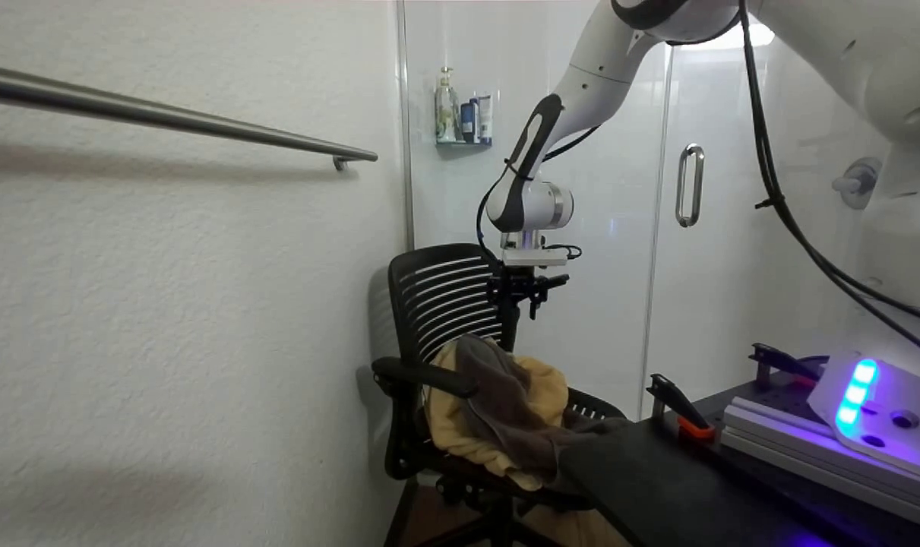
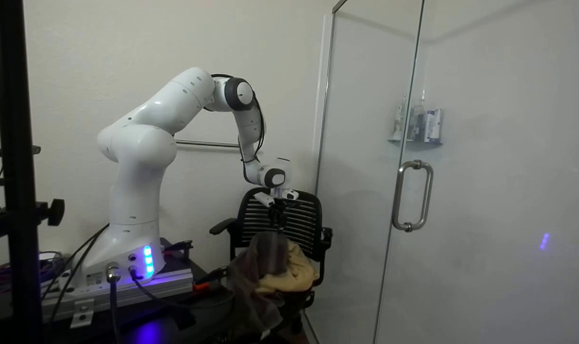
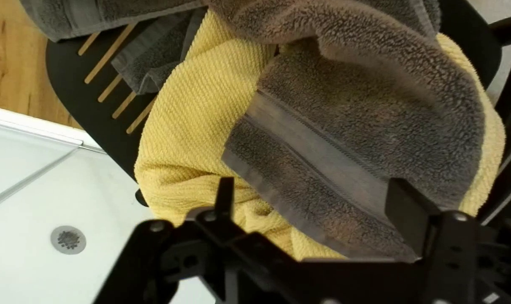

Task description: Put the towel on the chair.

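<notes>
A grey towel point(image 1: 497, 395) lies bunched over a yellow towel point(image 1: 548, 391) on the seat of the black office chair point(image 1: 422, 374). In an exterior view the grey towel point(image 2: 265, 253) hangs down over the seat's front beside the yellow towel point(image 2: 296, 272). My gripper point(image 1: 545, 295) is above the pile, in front of the chair's backrest. In the wrist view my gripper's fingers point(image 3: 310, 190) are wide apart, with nothing between them. The grey towel point(image 3: 377, 118) and yellow towel point(image 3: 200, 101) lie below the fingers. Part of the chair seat point(image 3: 69, 80) shows past the cloth.
A black table point(image 1: 657, 471) with clamps point(image 1: 680, 403) and the robot base stands close to the chair's front. A wall with a metal towel bar point(image 1: 163, 114) is beside the chair. A glass shower door with a handle point(image 2: 412, 196) stands nearby.
</notes>
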